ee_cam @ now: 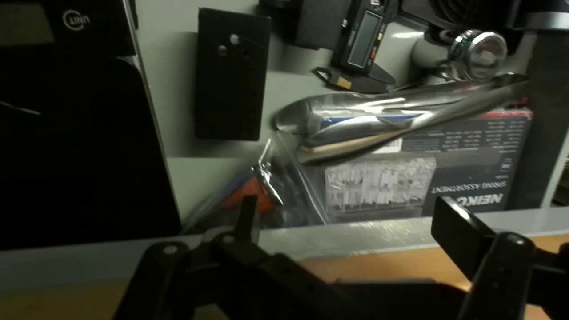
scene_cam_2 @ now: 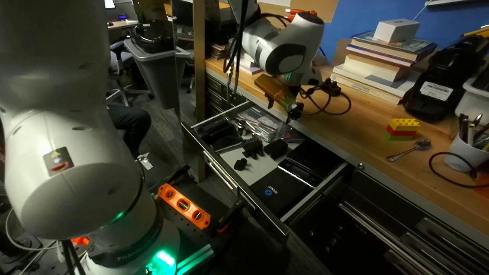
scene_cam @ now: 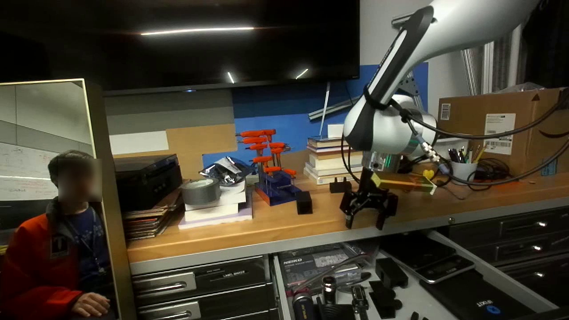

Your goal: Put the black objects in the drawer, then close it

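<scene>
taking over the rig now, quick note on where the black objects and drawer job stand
Hand: open, holding nothing, near the front edge of the bench.
In the drawer: a black block, an irregular black piece, a small black piece.
On the bench: a black box beside the tool rack; a pronged black piece further right in an exterior view.
Done: some black objects are in.
Left: probably the two bench pieces, then close the drawer, which stands open.

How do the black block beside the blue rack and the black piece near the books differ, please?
In an exterior view, the black block looks taller than wide; the black piece looks wider than tall.
The block's top looks plain; the piece has two raised prongs.
Both are black and rest on the wooden worktop.
</scene>
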Controlling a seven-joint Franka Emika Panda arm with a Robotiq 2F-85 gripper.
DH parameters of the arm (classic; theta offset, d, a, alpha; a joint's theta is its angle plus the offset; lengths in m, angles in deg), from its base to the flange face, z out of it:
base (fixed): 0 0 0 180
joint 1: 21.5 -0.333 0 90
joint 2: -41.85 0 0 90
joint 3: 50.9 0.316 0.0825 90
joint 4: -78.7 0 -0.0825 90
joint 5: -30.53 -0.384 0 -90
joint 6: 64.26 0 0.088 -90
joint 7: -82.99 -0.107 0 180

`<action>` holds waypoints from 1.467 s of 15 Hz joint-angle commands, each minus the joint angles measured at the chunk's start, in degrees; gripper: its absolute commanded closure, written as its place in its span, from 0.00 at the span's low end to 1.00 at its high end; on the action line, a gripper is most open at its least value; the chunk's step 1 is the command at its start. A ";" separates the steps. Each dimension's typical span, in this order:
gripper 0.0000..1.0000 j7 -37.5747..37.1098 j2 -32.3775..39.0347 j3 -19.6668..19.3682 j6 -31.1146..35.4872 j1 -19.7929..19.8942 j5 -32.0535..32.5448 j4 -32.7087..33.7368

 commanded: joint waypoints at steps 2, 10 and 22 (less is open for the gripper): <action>0.00 -7.38 -4.78 -2.85 -5.87 -4.17 3.99 4.51; 0.00 -22.86 3.71 -8.90 -2.87 -9.48 19.73 18.50; 0.00 -27.96 19.57 -12.62 -4.32 -11.22 22.00 39.89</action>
